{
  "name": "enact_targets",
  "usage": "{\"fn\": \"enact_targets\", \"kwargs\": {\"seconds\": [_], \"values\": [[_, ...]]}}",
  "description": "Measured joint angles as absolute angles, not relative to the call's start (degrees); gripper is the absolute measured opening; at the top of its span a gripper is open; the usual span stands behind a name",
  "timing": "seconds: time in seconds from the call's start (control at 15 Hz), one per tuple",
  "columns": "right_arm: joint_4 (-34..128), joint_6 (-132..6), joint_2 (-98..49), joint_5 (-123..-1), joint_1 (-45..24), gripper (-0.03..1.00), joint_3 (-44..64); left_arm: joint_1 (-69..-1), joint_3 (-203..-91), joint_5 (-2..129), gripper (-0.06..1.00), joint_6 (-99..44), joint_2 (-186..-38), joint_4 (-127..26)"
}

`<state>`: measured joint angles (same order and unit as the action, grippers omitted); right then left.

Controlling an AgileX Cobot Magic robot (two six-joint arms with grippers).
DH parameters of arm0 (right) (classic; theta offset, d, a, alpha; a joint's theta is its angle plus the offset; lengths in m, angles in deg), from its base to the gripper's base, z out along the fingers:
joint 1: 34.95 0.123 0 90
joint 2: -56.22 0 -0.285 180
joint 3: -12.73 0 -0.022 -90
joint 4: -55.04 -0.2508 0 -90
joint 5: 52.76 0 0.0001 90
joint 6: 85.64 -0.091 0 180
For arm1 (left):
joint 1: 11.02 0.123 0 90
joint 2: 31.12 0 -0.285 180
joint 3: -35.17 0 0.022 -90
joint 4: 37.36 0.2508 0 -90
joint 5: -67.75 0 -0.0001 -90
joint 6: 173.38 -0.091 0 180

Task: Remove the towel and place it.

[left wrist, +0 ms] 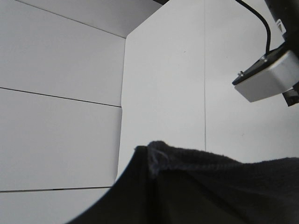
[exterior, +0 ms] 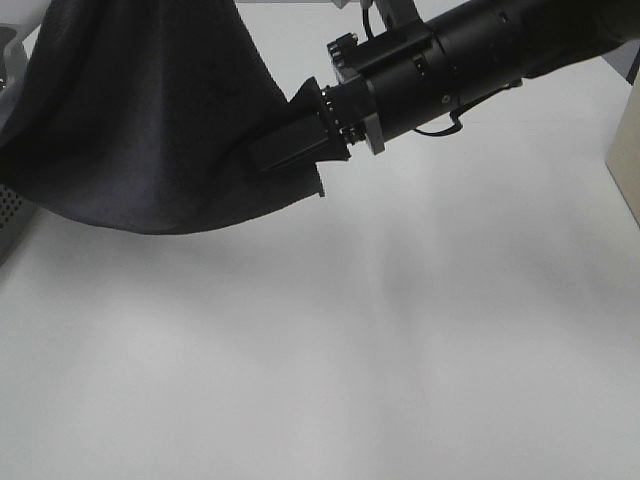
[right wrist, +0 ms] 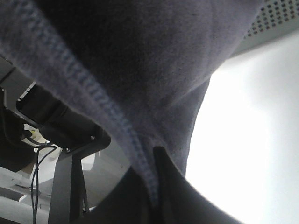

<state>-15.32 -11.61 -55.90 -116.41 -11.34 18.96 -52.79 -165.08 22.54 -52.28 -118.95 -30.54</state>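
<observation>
The dark charcoal towel [exterior: 140,120] hangs in the air at the upper left of the exterior high view, sagging toward the white table [exterior: 400,350]. My right gripper [exterior: 300,150] reaches in from the upper right and is shut on the towel's right edge. The right wrist view shows the towel's stitched hem [right wrist: 107,116] pinched between the dark fingers of the right gripper [right wrist: 152,186]. In the left wrist view the towel [left wrist: 224,186] fills the bottom, its hem clamped at my left gripper [left wrist: 148,156]. The left gripper is hidden in the exterior high view.
A perforated grey basket [exterior: 8,215] sits at the left edge under the towel; it also shows in the right wrist view [right wrist: 275,18]. A beige box [exterior: 625,150] stands at the right edge. White wall panels [left wrist: 60,116] rise behind.
</observation>
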Motion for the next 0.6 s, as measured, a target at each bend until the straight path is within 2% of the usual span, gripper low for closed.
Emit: {"fn": "enact_targets", "kwargs": {"seconds": [0.33, 0.6], "values": [[3.9, -39.8, -49.7, -116.3, -11.3, 0.01, 8.1, -52.8, -165.1, 24.9, 0.00, -45.1, -118.9, -28.5], [22.8, -58.6, -47.2, -118.2, -11.3, 0.01, -5.5, -49.2, -165.1, 35.2, 0.00, -36.5, -119.4, -25.9]]}}
